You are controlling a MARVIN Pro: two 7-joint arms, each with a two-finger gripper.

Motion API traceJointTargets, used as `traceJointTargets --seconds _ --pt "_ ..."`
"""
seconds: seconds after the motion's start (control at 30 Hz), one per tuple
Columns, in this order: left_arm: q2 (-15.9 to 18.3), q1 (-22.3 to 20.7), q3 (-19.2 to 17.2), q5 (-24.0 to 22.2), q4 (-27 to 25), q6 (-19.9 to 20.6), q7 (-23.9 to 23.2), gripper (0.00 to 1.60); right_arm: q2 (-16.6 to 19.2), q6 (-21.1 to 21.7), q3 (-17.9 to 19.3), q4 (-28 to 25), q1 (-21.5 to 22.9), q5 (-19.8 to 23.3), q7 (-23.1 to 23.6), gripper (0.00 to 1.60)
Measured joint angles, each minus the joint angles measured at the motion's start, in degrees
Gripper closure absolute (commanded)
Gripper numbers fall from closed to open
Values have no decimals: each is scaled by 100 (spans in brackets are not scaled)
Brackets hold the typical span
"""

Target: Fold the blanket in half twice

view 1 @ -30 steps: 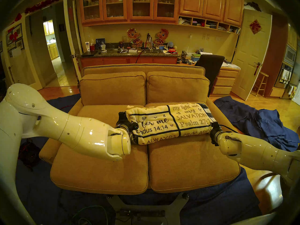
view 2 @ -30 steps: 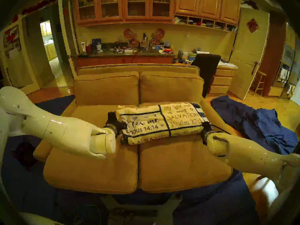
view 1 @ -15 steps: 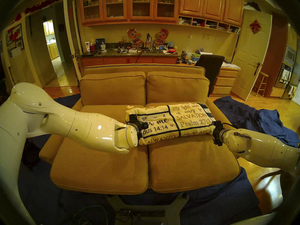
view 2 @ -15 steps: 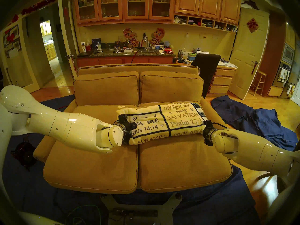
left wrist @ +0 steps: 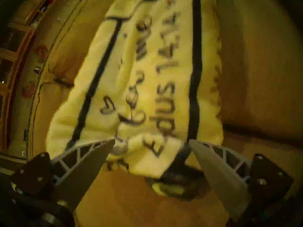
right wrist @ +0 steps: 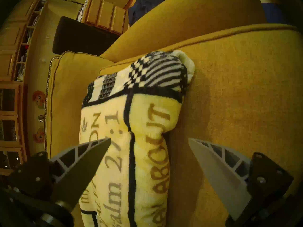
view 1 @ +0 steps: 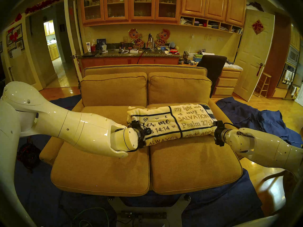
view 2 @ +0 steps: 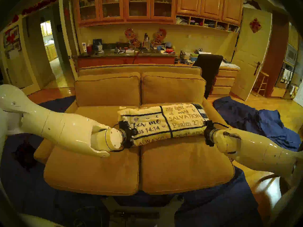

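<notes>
The blanket (view 1: 172, 121) (view 2: 164, 121) lies folded into a long cream bundle with navy borders and verse lettering. It stretches from the middle of the sofa seat across the right cushion, checkered edge at the far right. My left gripper (view 1: 138, 131) (left wrist: 151, 140) stands open at the blanket's left end (left wrist: 147, 74), whose bunched edge sits between the spread fingers. My right gripper (view 1: 218, 125) (right wrist: 149, 138) is open at the right front corner. One finger hangs over the blanket top (right wrist: 131, 123), the other over the cushion, and nothing is clamped.
The tan two-seat sofa (view 1: 101, 169) has upright back cushions (view 1: 114, 89) behind the blanket and low arms at each side. Plain dark blue cloths (view 1: 262, 121) lie on the floor to the right, left and front. Cables trail by my base (view 1: 144, 215).
My left arm has swung right, bringing its gripper onto the blanket's left end. The right arm has drawn back slightly to the right. The blanket has barely shifted.
</notes>
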Motion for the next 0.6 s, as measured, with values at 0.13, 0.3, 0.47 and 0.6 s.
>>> traceJointTargets --seconds 0.13,0.3,0.47,0.6 --pt "-115 101 146 222 286 -123 -152 0 11 -23 -1 -68 -3 0 14 0" --pt "-259 253 198 438 611 -476 -326 0 27 -76 -1 -124 -3 -1 27 0" --pt "-431 385 197 497 926 -533 -456 0 41 -107 -1 -173 -1 -2 28 0" --pt "-684 519 291 539 1295 -345 -523 0 47 -126 -1 -217 1 -3 27 0"
